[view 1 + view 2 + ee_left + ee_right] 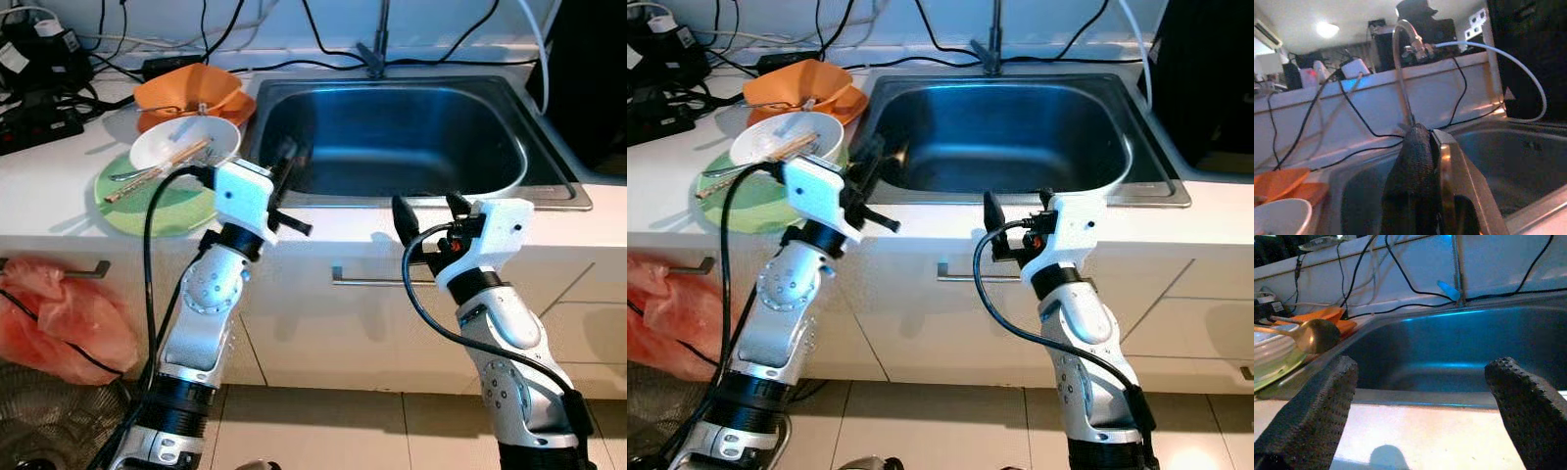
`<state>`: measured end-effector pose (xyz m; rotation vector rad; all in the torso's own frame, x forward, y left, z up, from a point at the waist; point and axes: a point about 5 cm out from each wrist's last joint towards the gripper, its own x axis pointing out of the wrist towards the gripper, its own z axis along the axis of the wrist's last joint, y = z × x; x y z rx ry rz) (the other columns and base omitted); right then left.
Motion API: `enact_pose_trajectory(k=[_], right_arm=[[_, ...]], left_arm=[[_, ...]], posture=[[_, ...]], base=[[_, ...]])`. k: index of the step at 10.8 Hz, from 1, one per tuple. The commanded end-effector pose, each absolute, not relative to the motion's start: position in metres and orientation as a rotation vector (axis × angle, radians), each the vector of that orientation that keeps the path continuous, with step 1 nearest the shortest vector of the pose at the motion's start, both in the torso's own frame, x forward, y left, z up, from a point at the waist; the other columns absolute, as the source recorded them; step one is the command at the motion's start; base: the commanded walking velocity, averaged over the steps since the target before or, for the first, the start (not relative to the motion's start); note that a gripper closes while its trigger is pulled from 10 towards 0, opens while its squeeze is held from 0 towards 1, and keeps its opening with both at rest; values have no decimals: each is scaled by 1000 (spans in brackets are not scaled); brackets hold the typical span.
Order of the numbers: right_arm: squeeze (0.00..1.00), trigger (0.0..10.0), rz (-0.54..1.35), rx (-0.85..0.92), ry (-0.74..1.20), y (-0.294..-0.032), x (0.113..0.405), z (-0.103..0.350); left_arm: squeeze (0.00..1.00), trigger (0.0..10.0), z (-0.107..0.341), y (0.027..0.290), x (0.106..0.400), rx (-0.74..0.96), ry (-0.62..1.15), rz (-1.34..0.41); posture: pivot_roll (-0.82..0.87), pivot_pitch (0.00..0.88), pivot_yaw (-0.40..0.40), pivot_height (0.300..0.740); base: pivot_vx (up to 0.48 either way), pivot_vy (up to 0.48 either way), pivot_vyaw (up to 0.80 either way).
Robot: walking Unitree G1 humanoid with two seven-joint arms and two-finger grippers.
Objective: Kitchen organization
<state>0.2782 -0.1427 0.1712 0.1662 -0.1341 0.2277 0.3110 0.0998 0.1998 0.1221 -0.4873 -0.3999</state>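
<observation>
My left gripper hovers at the left rim of the steel sink. It is shut on a thin shiny metal utensil, seen edge-on; I cannot tell which utensil. My right gripper hangs open and empty over the counter's front edge, facing the basin. To the left, a white bowl with chopsticks and a spoon rests on a green plate. Orange bowls are stacked behind it.
The faucet rises behind the sink among black cables. A power strip lies at the counter's far left. A red plastic bag hangs below the counter on the left. A drawer handle lies between my arms.
</observation>
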Motion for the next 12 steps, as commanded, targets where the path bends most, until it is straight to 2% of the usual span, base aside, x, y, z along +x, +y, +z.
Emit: enact_pose_trajectory(k=[1, 2, 3, 4, 7, 10, 12], right_arm=[[180, 10000, 221, 163, -136, -143, 280, 171], [173, 10000, 217, 160, -140, -144, 280, 171], [173, 10000, 211, 157, -146, -144, 281, 171], [176, 10000, 210, 153, -152, -143, 281, 172], [184, 10000, 175, 110, -246, -145, 282, 193], [184, 10000, 139, 107, -341, -148, 285, 219], [184, 10000, 135, 107, -335, -147, 285, 217]], left_arm=[[0, 0, 198, 100, 310, 116, -476, -411], [0, 1725, 197, 101, 311, 109, -467, -405], [0, 1725, 197, 102, 311, 94, -457, -396], [0, 0, 198, 105, 313, 68, -444, -376], [0, 0, 223, 112, 316, 32, -507, -341], [0, 0, 243, 107, 315, 35, -566, -357], [0, 0, 236, 106, 313, 39, -540, -361]], posture=[[-3, 40, 81, 740], [-4, 39, 79, 740], [-3, 38, 79, 740], [-3, 37, 79, 740], [-3, 37, 80, 740], [-5, 37, 78, 740], [-3, 39, 77, 740]], base=[[0, 0, 0], [0, 0, 0], [0, 0, 0], [0, 0, 0], [0, 0, 0], [271, 0, 0], [375, 0, 0]])
